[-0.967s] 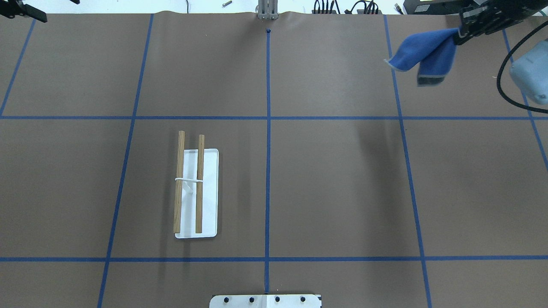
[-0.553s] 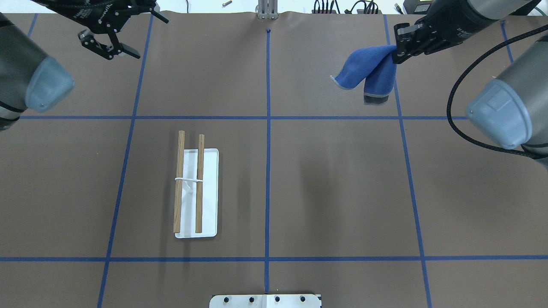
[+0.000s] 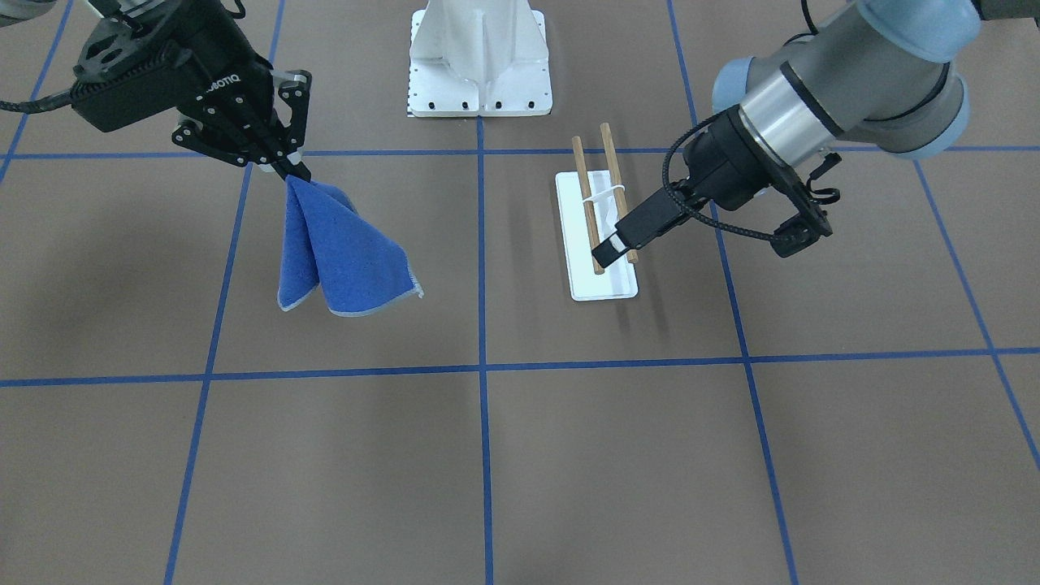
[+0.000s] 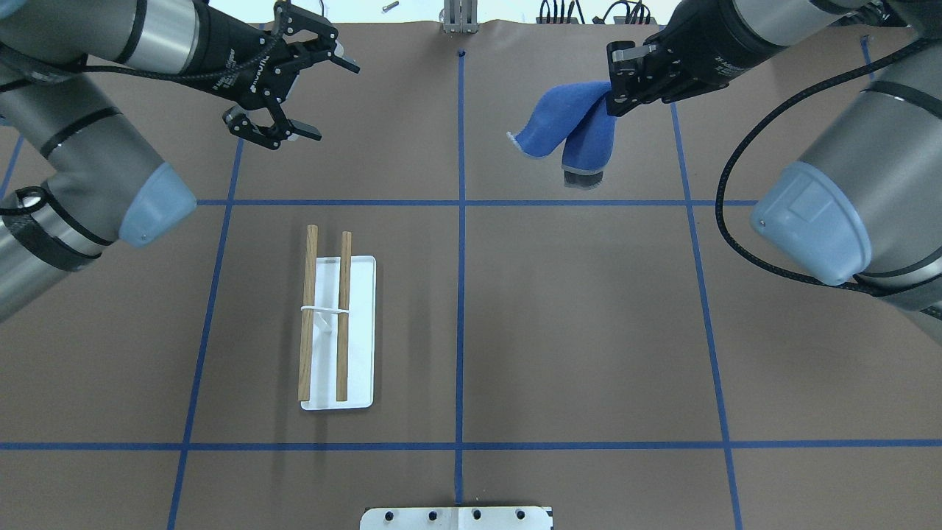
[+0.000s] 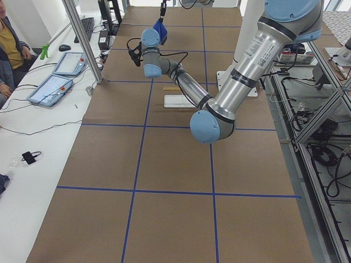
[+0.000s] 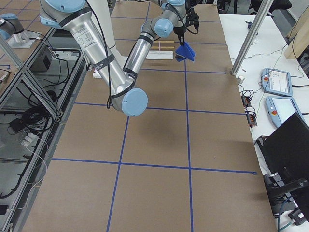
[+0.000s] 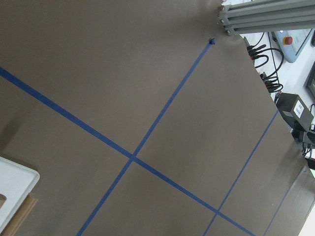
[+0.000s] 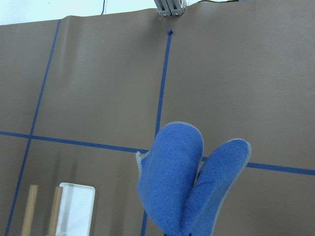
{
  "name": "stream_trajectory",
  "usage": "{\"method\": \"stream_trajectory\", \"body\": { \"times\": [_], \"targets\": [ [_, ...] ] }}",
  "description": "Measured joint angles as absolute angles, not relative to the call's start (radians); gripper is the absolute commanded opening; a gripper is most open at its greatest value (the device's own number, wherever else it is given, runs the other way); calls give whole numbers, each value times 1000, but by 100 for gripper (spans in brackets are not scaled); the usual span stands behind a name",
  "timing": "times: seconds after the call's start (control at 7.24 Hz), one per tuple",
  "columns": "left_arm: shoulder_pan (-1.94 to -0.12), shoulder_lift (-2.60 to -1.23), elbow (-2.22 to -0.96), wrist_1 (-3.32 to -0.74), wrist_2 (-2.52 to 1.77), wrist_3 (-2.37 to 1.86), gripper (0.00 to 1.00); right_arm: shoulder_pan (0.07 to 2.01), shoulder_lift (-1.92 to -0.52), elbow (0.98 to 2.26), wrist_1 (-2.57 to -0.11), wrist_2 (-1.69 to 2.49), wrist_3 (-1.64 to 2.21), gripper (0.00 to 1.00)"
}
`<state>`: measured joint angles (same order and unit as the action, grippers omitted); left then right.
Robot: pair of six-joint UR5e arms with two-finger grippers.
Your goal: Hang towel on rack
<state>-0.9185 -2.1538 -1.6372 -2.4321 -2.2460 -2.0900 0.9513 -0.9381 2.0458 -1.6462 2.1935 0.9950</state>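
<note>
The blue towel [image 4: 567,129] hangs folded from my right gripper [image 4: 614,96], which is shut on its top corner, high over the table's far right-centre. It also shows in the front view [image 3: 337,252] under that gripper [image 3: 288,171], and in the right wrist view [image 8: 187,182]. The rack [image 4: 327,324], two brown dowels on a white base [image 4: 360,331], stands bare, left of centre; it also shows in the front view [image 3: 605,195]. My left gripper [image 4: 327,99] is open and empty, above the table beyond the rack's far end.
A white ribbed pedestal [image 3: 479,57] stands at the near edge by the robot. An aluminium post [image 4: 458,18] and cables sit at the far edge. Blue tape lines [image 4: 461,221] grid the brown table.
My right gripper has carried the towel left, toward the table's centre line. My left arm has come in from the far left corner and moved right, still open.
</note>
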Motion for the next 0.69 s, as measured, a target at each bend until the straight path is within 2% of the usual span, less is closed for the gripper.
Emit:
{"method": "stream_trajectory", "body": {
  "times": [0.28,0.69],
  "targets": [
    [-836,-2152,-1575,-2655,-2132,-2210,98,943,-896,2025,-1601,2192,1072,0],
    [-765,-2159,-1550,-2823,-1990,-2278,98,941,-837,2008,-1593,2192,1125,0]
  ]
}}
